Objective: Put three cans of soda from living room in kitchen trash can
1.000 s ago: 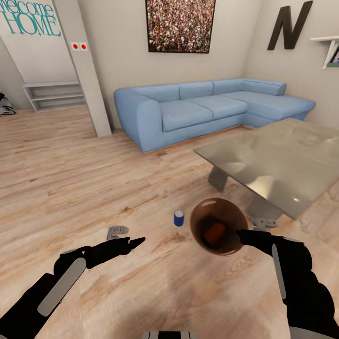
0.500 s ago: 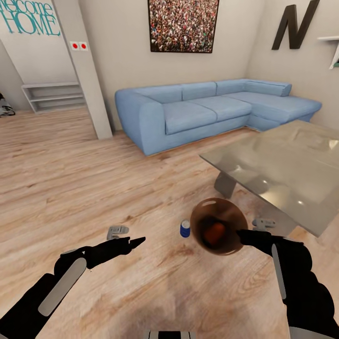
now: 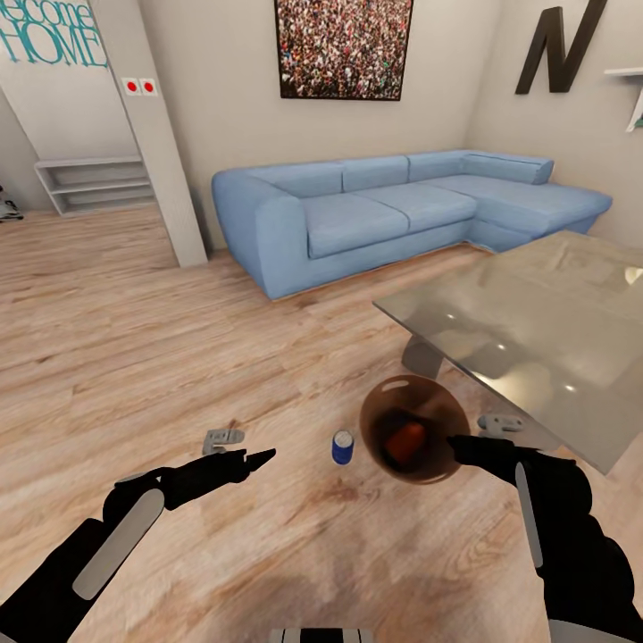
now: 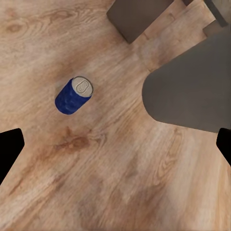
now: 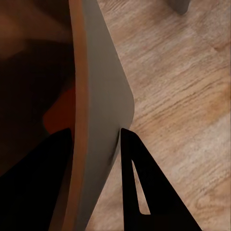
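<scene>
Dark blue soda can upright on the wood floor, silver top up, lying ahead of the left gripper and off toward the bin side of its fingertips; through the left wrist camera, same can between and beyond the two black fingertips, which sit wide apart at either edge with nothing between them, so spread and empty. Just beside the can, on the far side from the left fingers, the trash can, lifted clear of the floor, rim pinched by the right gripper: in the right wrist view one finger inside the glossy brown wall, the other outside the grey wall, clamped on the rim. At least one orange can lying in the bottom of the bin; a second hard to make out in the dark interior. Further out, grey low table beyond the right fingers, blue corner sofa against the far wall. Step in hand, as judged: collecting the last can in the living room, kitchen trip not yet begun. Next move likely calls for lowering the left fingers to straddle the blue can squarely, closing on its sides, then dropping it into the held bin without knocking it over first.
</scene>
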{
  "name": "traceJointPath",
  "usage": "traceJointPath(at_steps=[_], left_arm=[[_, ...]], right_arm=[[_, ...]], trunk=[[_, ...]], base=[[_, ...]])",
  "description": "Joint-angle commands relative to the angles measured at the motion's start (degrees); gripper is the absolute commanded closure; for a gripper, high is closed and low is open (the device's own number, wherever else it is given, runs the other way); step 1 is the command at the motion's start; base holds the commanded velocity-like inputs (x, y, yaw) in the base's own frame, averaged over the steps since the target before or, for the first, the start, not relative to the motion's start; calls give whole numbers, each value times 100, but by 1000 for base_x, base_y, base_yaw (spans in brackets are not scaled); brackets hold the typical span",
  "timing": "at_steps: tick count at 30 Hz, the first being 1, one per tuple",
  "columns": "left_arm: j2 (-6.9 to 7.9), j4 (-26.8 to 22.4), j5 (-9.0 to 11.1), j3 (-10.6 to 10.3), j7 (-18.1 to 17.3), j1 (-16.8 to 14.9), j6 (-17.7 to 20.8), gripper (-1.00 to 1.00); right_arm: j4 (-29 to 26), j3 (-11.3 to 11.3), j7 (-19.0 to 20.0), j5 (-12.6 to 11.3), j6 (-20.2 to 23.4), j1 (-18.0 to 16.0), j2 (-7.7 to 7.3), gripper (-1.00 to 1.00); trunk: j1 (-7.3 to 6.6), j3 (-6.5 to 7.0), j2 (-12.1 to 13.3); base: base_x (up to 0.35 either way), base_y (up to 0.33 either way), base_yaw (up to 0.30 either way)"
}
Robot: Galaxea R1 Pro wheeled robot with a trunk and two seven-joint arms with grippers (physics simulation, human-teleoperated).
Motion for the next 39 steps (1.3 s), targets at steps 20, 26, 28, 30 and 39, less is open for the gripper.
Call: traceJointPath(at_steps=[20,26,28,30,39], left_arm=[[0,79,-13,9,-21,0,5,-100],[0,79,-16,9,-21,0,3,-100],[0,79,-17,9,-21,0,1,-100],[4,79,-17,9,-23,0,0,-100],[1,79,-17,9,-22,0,0,-100]], right_arm=[[-3,5,7,-80,9,-2,0,100],[-3,5,7,-80,8,-2,0,100],[-3,10,7,-80,9,-2,0,100],[-3,12,7,-80,9,-2,0,100],[-3,13,7,-80,4,-2,0,100]], trunk=[[-1,1,0],[-1,1,0],[-1,1,0],[-1,1,0],[-1,1,0]], base=[[175,-1,0],[116,0,0],[70,0,0],[36,0,0],[7,0,0]])
